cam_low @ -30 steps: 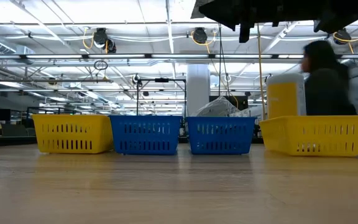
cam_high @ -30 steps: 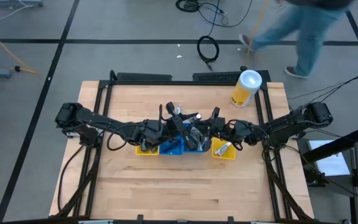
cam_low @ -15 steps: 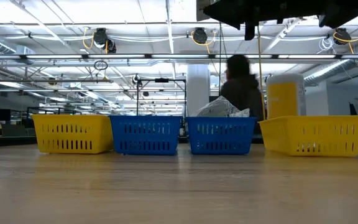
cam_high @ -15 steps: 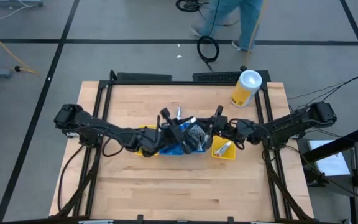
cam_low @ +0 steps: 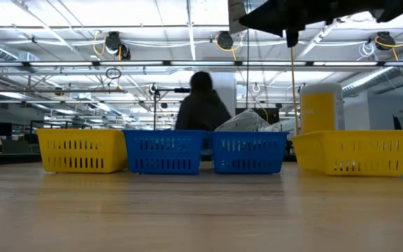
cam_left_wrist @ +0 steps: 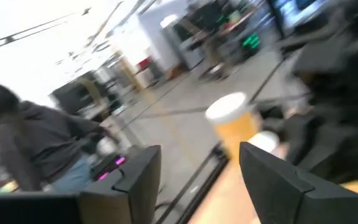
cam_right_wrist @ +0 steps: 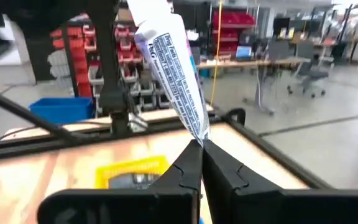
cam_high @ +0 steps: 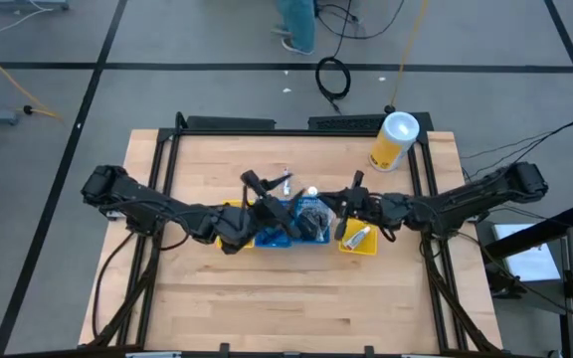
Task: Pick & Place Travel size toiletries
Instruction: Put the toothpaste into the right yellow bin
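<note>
Four bins (cam_low: 163, 151) in a row mid-table — yellow, blue, blue, yellow.

Right gripper (cam_right_wrist: 201, 149) up above the row's right half, near the inner blue bin and the right yellow bin (cam_high: 358, 242); fingers pressed together on the crimped end of a white toiletry tube (cam_right_wrist: 173, 68) with blue print, tube standing out past the tips.

Left gripper (cam_left_wrist: 194, 171) raised over the left blue bin, fingers spread well apart, nothing between them.

More toiletries: a grey wrapped bundle (cam_high: 313, 214) heaped in the right blue bin (crinkled top poking over the rim in the low view), one white tube (cam_high: 359, 237) lying in the right yellow bin.

Yellow canister (cam_high: 394, 140) at the far right corner; person (cam_low: 201, 105) passing behind the table.
</note>
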